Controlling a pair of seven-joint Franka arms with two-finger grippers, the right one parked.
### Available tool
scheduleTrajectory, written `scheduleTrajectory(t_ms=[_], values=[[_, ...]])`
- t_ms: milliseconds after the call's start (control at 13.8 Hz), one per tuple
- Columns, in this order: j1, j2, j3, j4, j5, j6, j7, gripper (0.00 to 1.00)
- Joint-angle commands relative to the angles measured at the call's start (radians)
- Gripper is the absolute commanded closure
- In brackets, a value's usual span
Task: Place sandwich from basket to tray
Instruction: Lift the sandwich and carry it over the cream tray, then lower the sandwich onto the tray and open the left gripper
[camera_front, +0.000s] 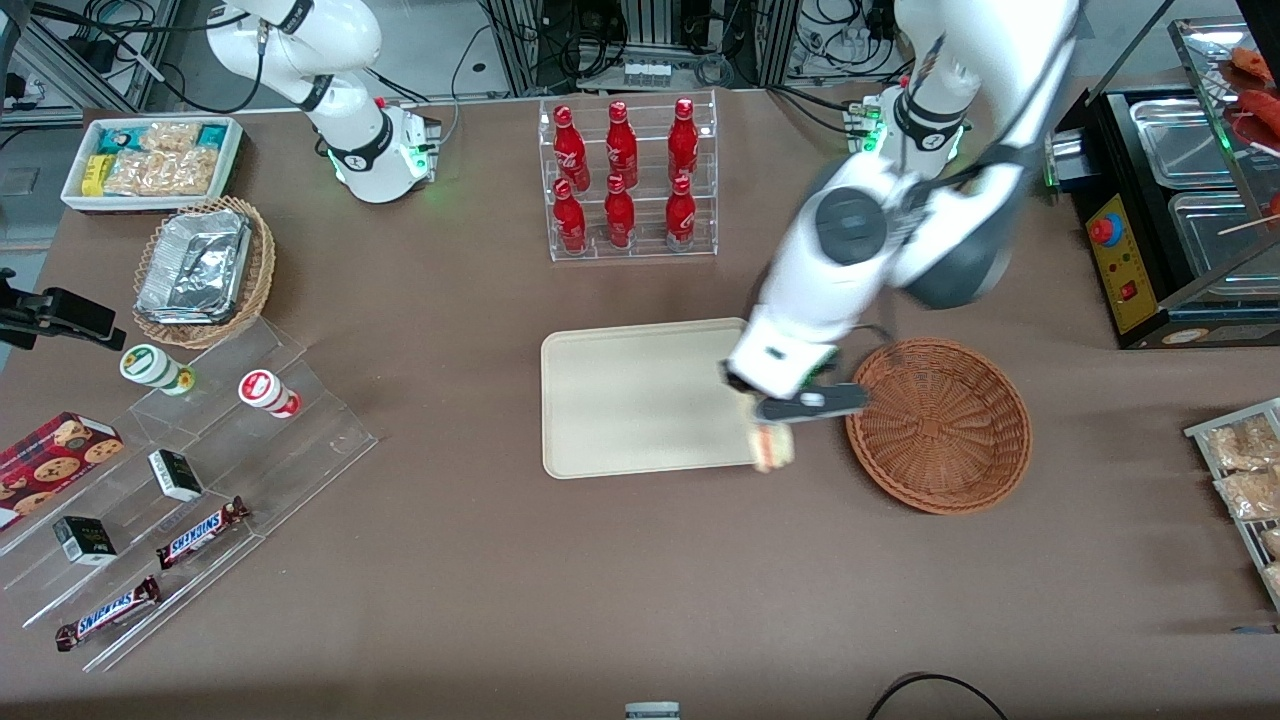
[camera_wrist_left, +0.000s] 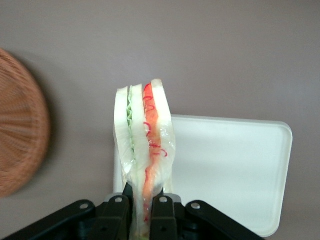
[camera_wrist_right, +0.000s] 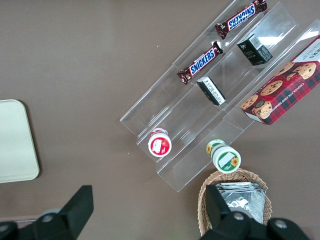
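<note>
Pale bread with red and green layers filled the gap between my tool's (camera_wrist_left: 141, 210) black fingers (camera_wrist_left: 116, 212), which were clamped on the sandwich (camera_wrist_left: 144, 135) at one end, so that the wedge stuck out edge-on from the jaws. In the front view my tool (camera_front: 775, 425) hung above the counter (camera_front: 640, 600) over the tray's (camera_front: 640, 400) edge, on the side nearest the basket (camera_front: 940, 425). The sandwich (camera_front: 772, 447) hung below it, held clear of the basket, over the tray's rim and the strip of counter between tray and basket. My arm (camera_front: 850, 250) reached from its base toward the front camera, its forearm sloping down, with the wrist bent so the fingers pointed downward.

The basket sat just beside the tray, toward my working end of the counter, and I saw nothing in it. The tray lay flat near the middle of the counter, bare in the part I could see. A rack of red bottles (camera_front: 625, 180) stood farther from the front camera than the tray.
</note>
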Motion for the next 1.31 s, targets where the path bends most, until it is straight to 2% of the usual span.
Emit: scheduleTrajectory(t_ms=[0, 436, 655, 800, 873, 1018, 1236], values=[[-0.084, 0.146, 0.012, 0.119, 0.019, 0.000, -0.022, 1.00], [-0.180, 0.273, 0.018, 0.133, 0.041, 0.135, -0.031, 1.00], [-0.187, 0.321, 0.015, 0.133, 0.117, 0.170, -0.078, 1.00], [-0.190, 0.341, 0.015, 0.133, 0.125, 0.192, -0.078, 1.00], [-0.190, 0.347, 0.015, 0.132, 0.125, 0.198, -0.078, 0.97], [-0.190, 0.355, 0.015, 0.129, 0.128, 0.201, -0.074, 0.00], [-0.191, 0.332, 0.013, 0.120, 0.126, 0.181, -0.078, 0.00]])
